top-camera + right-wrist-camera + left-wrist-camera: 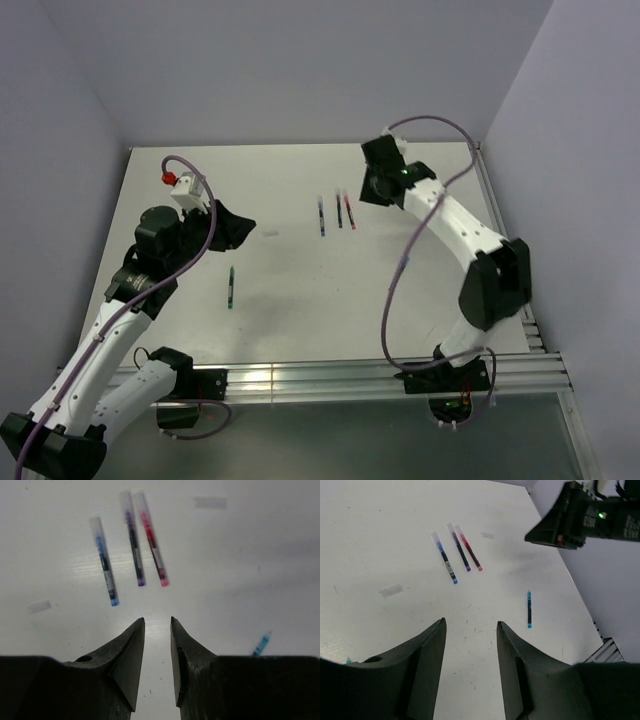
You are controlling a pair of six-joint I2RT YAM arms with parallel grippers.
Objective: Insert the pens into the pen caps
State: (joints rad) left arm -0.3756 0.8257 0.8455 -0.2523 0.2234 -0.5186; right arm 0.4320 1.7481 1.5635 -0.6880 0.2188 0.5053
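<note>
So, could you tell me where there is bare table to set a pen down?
Free: near middle, between the teal pen and the right arm's base; also the far strip behind the three pens. Crowded around those three.

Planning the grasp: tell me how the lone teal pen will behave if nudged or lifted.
The teal pen is thin and straight, flat on the smooth table, so a sideways nudge would probably roll it. It likely feels stiff and light, and may pivot in the jaws.
</note>
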